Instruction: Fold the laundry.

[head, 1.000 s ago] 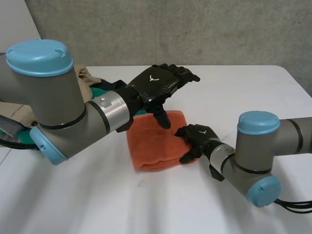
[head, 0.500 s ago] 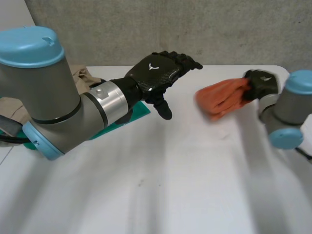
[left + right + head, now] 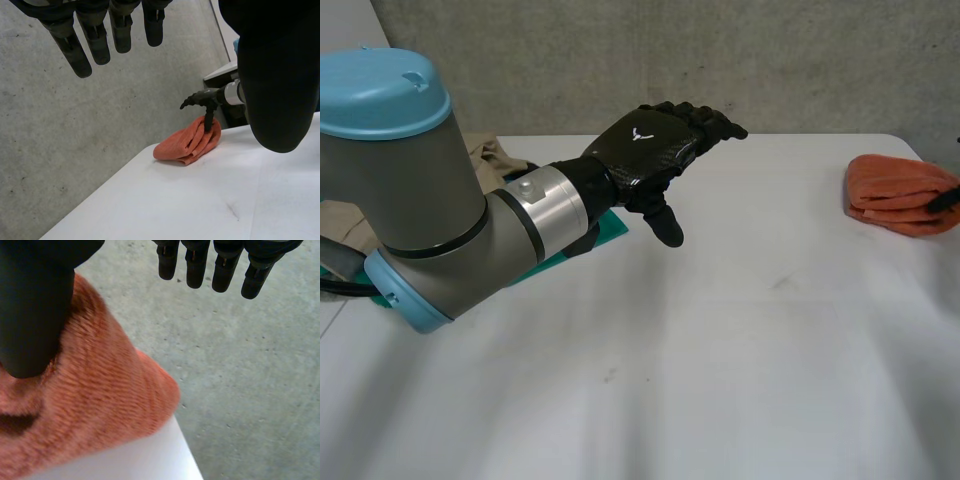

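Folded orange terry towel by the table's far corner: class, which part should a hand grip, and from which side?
Likely the rounded end of the folded orange terry towel, pinched through all layers from the table's middle: that end faces open white table.

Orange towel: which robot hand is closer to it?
Right. The right hand is at the orange towel, its thumb on it; the left hand hovers apart, over the middle of the table.
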